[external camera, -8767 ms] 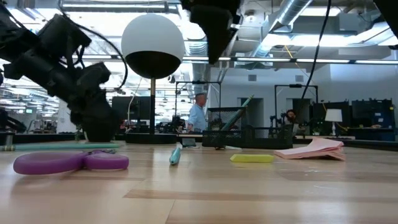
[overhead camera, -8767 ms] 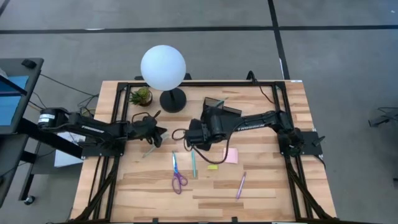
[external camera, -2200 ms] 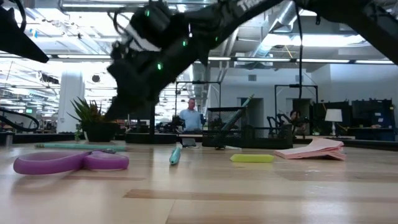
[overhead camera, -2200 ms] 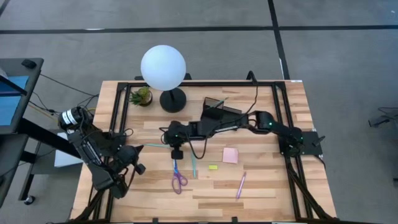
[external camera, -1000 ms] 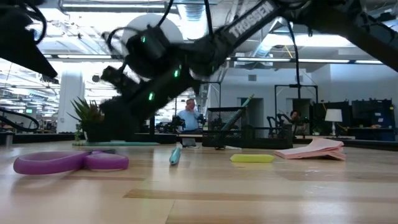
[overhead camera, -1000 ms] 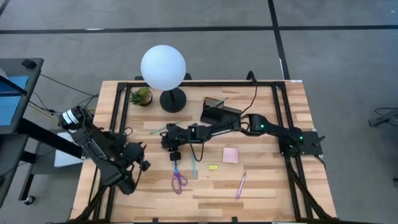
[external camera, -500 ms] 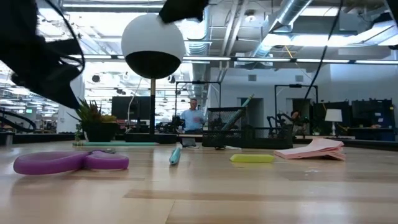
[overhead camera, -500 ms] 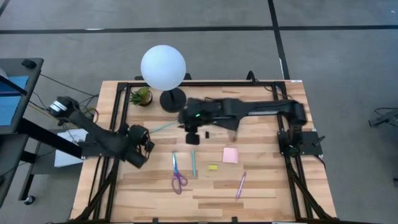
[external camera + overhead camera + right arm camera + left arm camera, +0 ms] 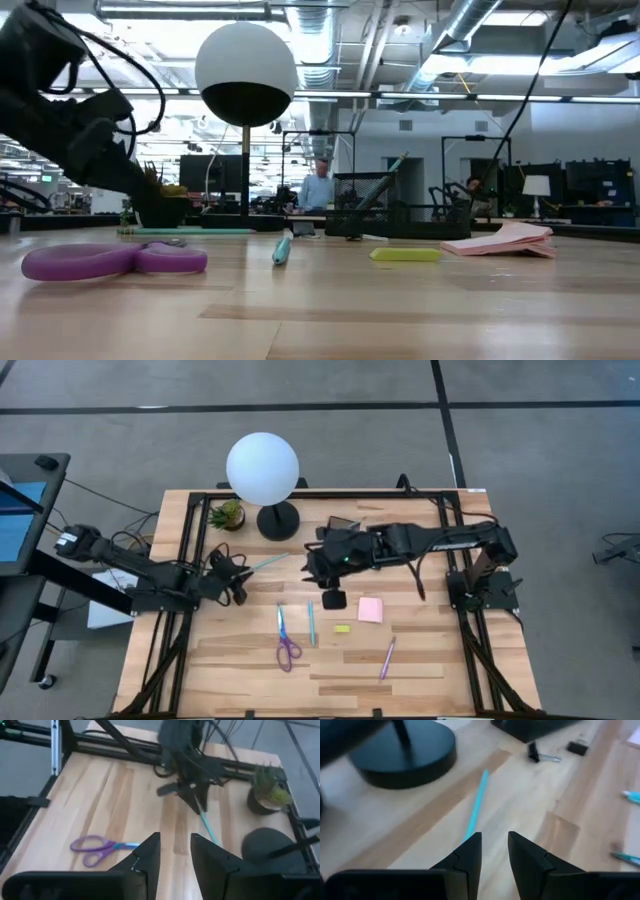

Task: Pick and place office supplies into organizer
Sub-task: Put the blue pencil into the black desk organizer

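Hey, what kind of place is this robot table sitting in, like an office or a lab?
Most likely a robotics lab or open workshop: exposed ceiling ducts, a concrete floor around the wooden table, and more metal rigs behind it.

Both arms are built of dark, near-black jointed segments, the left arm (image 9: 140,572) ending at its far joint in a pale cylindrical cap and the right arm (image 9: 440,540) carrying white lettering along one link and small green lights near its wrist. Loose black cables loop along and off both arms, and each stands on a black frame of rails at its own edge of the surface. The fingers (image 9: 470,857) of the left gripper and the fingers (image 9: 147,852) of the right gripper are matte black, flat-sided and tapering to blunt wedge tips.
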`<state>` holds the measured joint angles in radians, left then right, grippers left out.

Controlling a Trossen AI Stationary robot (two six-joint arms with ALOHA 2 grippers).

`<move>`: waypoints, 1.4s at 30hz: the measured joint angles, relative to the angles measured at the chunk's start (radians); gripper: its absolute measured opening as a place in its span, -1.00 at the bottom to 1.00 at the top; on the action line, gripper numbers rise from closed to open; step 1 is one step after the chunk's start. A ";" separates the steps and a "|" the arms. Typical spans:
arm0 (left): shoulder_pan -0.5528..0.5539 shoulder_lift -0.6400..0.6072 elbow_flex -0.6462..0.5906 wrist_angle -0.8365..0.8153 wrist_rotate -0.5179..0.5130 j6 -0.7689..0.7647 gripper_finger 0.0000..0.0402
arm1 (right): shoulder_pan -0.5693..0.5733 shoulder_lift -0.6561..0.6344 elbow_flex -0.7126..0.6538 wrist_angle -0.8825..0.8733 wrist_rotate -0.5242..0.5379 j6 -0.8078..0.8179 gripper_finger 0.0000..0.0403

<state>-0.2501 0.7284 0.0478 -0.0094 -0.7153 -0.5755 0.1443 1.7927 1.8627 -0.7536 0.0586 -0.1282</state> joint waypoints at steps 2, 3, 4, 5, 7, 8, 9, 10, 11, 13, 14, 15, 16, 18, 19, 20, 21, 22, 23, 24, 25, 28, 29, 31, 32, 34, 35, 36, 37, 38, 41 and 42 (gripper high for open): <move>0.034 0.006 0.002 -0.008 -0.004 -0.070 -0.55 | 0.012 0.011 -0.005 -0.028 0.000 0.011 -0.49; 0.052 0.007 0.002 -0.022 0.008 -0.122 -0.55 | 0.018 0.020 -0.006 -0.032 0.001 0.016 -0.49; 0.073 0.007 0.003 -0.031 0.028 -0.161 -0.55 | 0.021 0.028 -0.003 -0.021 0.001 0.018 -0.49; 0.095 0.016 0.004 -0.039 0.053 -0.188 -0.55 | 0.024 0.033 -0.001 -0.023 0.001 0.019 -0.49; 0.146 0.038 0.006 -0.045 0.100 -0.234 -0.55 | 0.026 0.037 -0.004 -0.043 0.001 0.021 -0.49; 0.172 0.048 0.006 -0.045 0.122 -0.252 -0.55 | 0.026 0.044 -0.003 -0.035 0.001 0.023 -0.49; 0.201 0.066 0.006 -0.046 0.145 -0.267 -0.55 | 0.026 0.053 -0.001 -0.026 0.002 0.023 -0.49; 0.229 0.087 0.006 -0.047 0.169 -0.282 -0.55 | 0.026 0.059 -0.001 -0.027 0.004 0.023 -0.49; 0.256 0.110 0.006 -0.048 0.186 -0.298 -0.55 | 0.025 0.062 -0.003 -0.040 0.005 0.024 -0.49; 0.308 0.154 0.006 -0.047 0.218 -0.322 -0.55 | 0.025 0.065 -0.004 -0.043 0.007 0.024 -0.49; 0.329 0.176 0.006 -0.037 0.234 -0.325 -0.55 | 0.026 0.068 -0.001 -0.041 0.007 0.024 -0.49; 0.346 0.196 0.007 -0.022 0.255 -0.325 -0.55 | 0.026 0.071 0.000 -0.044 0.007 0.024 -0.49; 0.358 0.216 0.008 0.001 0.269 -0.323 -0.55 | 0.026 0.074 -0.001 -0.058 0.007 0.024 -0.49; 0.364 0.245 0.007 0.056 0.291 -0.312 -0.55 | 0.026 0.077 -0.004 -0.069 0.007 0.025 -0.49; 0.363 0.255 0.006 0.086 0.296 -0.307 -0.55 | 0.026 0.077 -0.004 -0.069 0.010 0.030 -0.49; 0.360 0.256 0.004 0.108 0.309 -0.303 -0.55 | 0.026 0.075 -0.003 -0.069 0.019 0.044 -0.49; 0.355 0.258 0.003 0.130 0.321 -0.296 -0.55 | 0.026 0.075 -0.002 -0.074 0.024 0.060 -0.49; 0.351 0.259 0.003 0.152 0.334 -0.294 -0.55 | 0.026 0.075 -0.002 -0.083 0.027 0.079 -0.49; 0.347 0.259 0.003 0.166 0.350 -0.294 -0.55 | 0.025 0.075 -0.002 -0.096 0.028 0.096 -0.49; 0.342 0.259 0.003 0.174 0.370 -0.294 -0.55 | 0.025 0.076 -0.002 -0.105 0.029 0.106 -0.49; 0.336 0.259 0.003 0.179 0.386 -0.295 -0.55 | 0.025 0.075 -0.002 -0.113 0.029 0.112 -0.49; 0.317 0.264 0.003 0.184 0.396 -0.308 -0.55 | 0.026 0.075 -0.002 -0.144 0.029 0.140 -0.49; 0.306 0.265 0.003 0.188 0.398 -0.314 -0.55 | 0.028 0.075 -0.002 -0.154 0.029 0.152 -0.49; 0.283 0.265 0.003 0.200 0.411 -0.316 -0.55 | 0.033 0.075 -0.002 -0.167 0.030 0.166 -0.49; 0.271 0.266 0.002 0.214 0.427 -0.316 -0.55 | 0.036 0.075 -0.002 -0.173 0.029 0.173 -0.49; 0.245 0.266 0.002 0.260 0.460 -0.310 -0.55 | 0.044 0.075 -0.002 -0.180 0.032 0.183 -0.49; 0.231 0.266 0.002 0.285 0.470 -0.305 -0.55 | 0.049 0.075 -0.002 -0.179 0.041 0.186 -0.49; 0.217 0.266 0.002 0.304 0.474 -0.297 -0.55 | 0.054 0.075 -0.002 -0.178 0.052 0.189 -0.49; 0.204 0.266 0.002 0.321 0.469 -0.288 -0.55 | 0.060 0.075 -0.002 -0.178 0.066 0.193 -0.49; 0.192 0.266 0.004 0.335 0.448 -0.275 -0.55 | 0.066 0.075 -0.002 -0.178 0.084 0.199 -0.49; 0.173 0.266 0.044 0.344 0.358 -0.237 -0.55 | 0.086 0.075 -0.002 -0.177 0.134 0.222 -0.49; 0.169 0.267 0.069 0.348 0.343 -0.221 -0.55 | 0.094 0.075 -0.002 -0.177 0.146 0.234 -0.49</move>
<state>-0.0806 0.9958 0.1171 0.3390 -0.3727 -0.7970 0.2383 1.8679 1.8606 -0.9310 0.2045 0.1057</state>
